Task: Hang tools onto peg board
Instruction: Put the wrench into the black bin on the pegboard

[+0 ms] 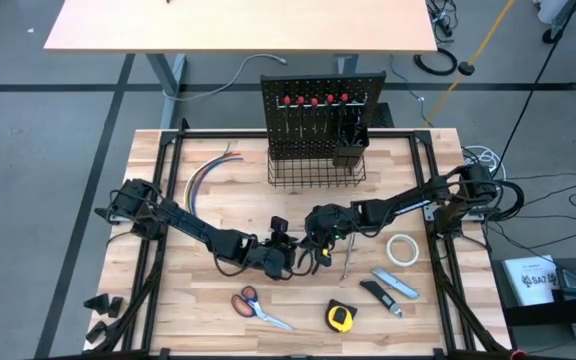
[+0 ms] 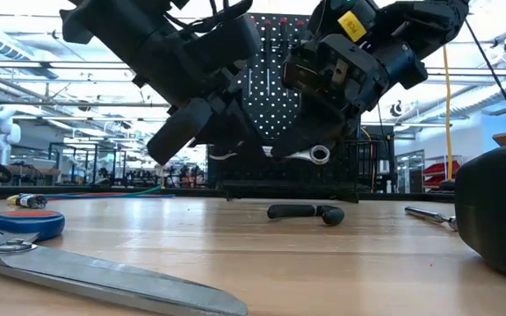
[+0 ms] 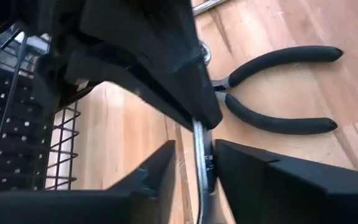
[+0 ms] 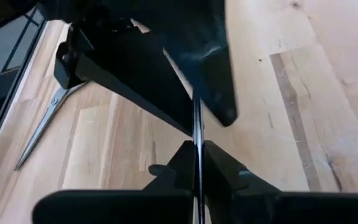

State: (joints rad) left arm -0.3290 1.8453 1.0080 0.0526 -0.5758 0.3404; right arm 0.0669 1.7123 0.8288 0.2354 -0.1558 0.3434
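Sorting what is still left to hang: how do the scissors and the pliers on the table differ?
The scissors have orange handles; the pliers have black ones. The scissors lie near the table's front edge, clear of both arms, while the pliers lie mid-table right beside the two grippers. The scissors' long silver blades show in full; the pliers' nose is hidden behind the right gripper. Both lie flat on the wood, not yet hung.

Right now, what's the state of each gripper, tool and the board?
wrench: off the table, clamped in the right gripper
right gripper: shut on the wrench
left gripper: open, fingers either side of the wrench
pliers: flat on the table, handles spread
scissors: flat on the table, blades closed
peg board: upright, screwdrivers hanging on it
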